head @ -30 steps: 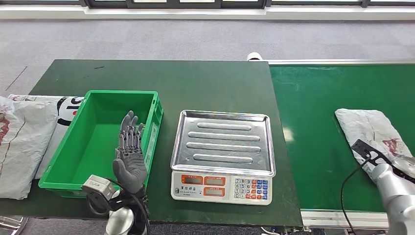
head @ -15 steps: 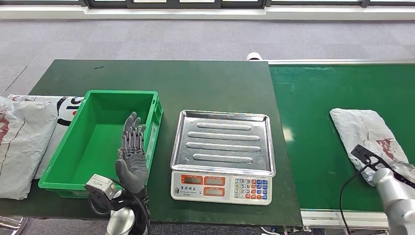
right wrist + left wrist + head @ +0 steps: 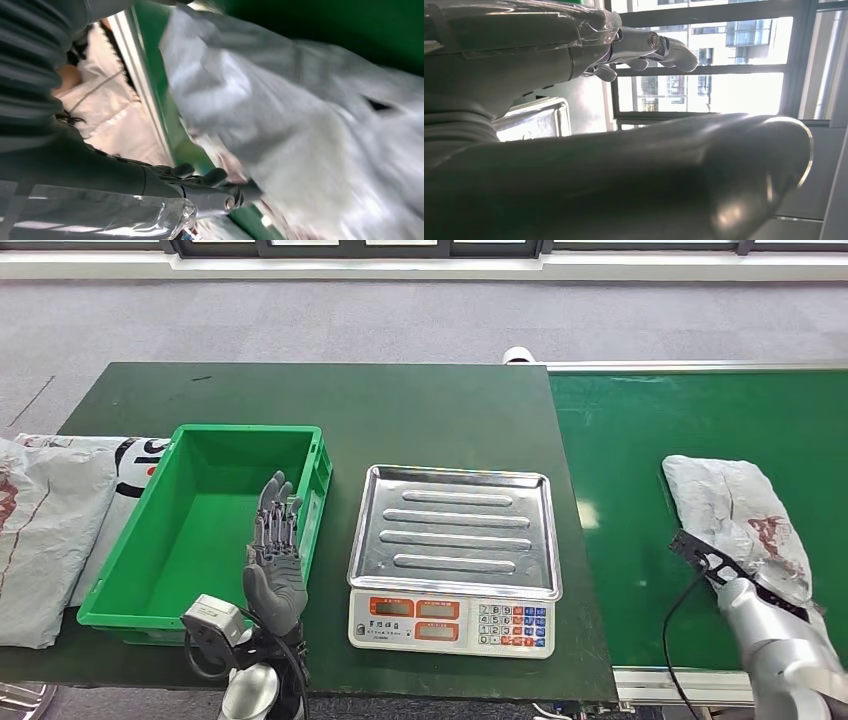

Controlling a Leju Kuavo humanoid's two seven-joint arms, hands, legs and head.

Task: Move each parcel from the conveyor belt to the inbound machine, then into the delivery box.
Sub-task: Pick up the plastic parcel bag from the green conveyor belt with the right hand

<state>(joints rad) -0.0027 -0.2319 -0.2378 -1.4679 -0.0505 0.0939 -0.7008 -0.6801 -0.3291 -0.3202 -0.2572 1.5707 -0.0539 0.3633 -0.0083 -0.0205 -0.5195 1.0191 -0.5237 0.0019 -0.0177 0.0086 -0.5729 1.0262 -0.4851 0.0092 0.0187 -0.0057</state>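
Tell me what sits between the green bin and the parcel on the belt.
In the head view, the scale sits between the green bin and the parcel, then bare belt.

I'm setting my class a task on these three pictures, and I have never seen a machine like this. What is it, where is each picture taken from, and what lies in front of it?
This is a humanoid robot with two silver arms ending in many-fingered hands. The wide picture is its own view from high on its body, looking down. The other two come from cameras at its wrists, so they look turned and blurred.

In front stands a dark green table. On it are a green box with nothing in it and a weighing scale with a steel tray. Beside the table runs a green conveyor belt carrying a grey parcel. More grey bags lie past the box.

The left hand is raised with its fingers apart, holding nothing. The right hand is at the parcel's near edge; whether it grips the parcel is unclear.
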